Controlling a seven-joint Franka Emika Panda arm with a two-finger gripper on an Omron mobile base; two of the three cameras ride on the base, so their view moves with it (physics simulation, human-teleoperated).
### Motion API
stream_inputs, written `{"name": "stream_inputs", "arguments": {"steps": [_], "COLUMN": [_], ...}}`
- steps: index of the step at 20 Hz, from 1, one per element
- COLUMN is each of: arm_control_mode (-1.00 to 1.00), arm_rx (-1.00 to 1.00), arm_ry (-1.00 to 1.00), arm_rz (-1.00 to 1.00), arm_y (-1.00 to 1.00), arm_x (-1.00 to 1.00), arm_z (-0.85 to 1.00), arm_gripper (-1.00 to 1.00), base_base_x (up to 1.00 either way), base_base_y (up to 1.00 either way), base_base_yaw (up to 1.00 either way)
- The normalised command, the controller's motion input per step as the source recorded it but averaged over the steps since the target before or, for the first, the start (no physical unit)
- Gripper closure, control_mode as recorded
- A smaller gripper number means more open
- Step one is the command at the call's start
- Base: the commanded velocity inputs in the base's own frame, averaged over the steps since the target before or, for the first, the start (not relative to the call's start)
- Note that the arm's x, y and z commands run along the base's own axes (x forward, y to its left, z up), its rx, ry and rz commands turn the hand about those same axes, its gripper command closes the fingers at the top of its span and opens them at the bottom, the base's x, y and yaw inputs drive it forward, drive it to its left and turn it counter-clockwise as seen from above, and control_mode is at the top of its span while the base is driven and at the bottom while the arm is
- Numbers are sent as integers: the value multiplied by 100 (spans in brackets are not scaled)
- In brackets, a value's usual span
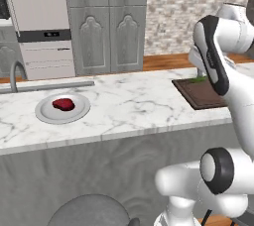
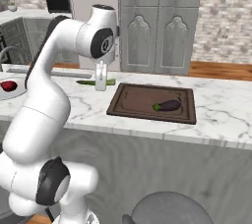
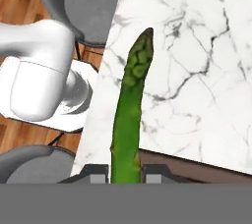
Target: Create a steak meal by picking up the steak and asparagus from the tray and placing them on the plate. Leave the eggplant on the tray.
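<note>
My gripper (image 2: 101, 84) is shut on the asparagus (image 2: 92, 82), a thin green stalk held level just above the marble counter, off the tray's (image 2: 138, 105) left end. In the hand view the asparagus (image 3: 130, 115) rises from between my fingertips (image 3: 98, 171), with its tip over the marble counter top. A bit of the green asparagus (image 1: 200, 79) peeks out beside my forearm above the tray (image 1: 198, 96). The steak (image 1: 63, 104) lies on the round grey plate (image 1: 47, 113) to the left. The dark purple eggplant (image 2: 167, 105) rests on the tray's right part.
A sink faucet (image 1: 15, 74) stands behind the plate. Grey stools (image 2: 167, 208) sit below the counter's front edge. Cabinets and a brick wall lie beyond the counter. Bare marble (image 1: 134, 103) stretches between plate and tray.
</note>
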Motion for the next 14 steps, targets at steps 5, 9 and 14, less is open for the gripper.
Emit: {"name": "stream_inputs", "arguments": {"steps": [5,9,14], "arm_control_mode": [-100,-100,-100], "arm_rx": [-3,-5,-7], "arm_ry": [0,6,9], "arm_rz": [0,-10,-18], "arm_y": [98,99,100], "arm_x": [-19,0,0], "arm_z": [17,11,1], "arm_gripper": [100,100,100], "base_base_x": [0,0,0], "base_base_y": [0,0,0], "base_base_yaw": [0,0,0]}}
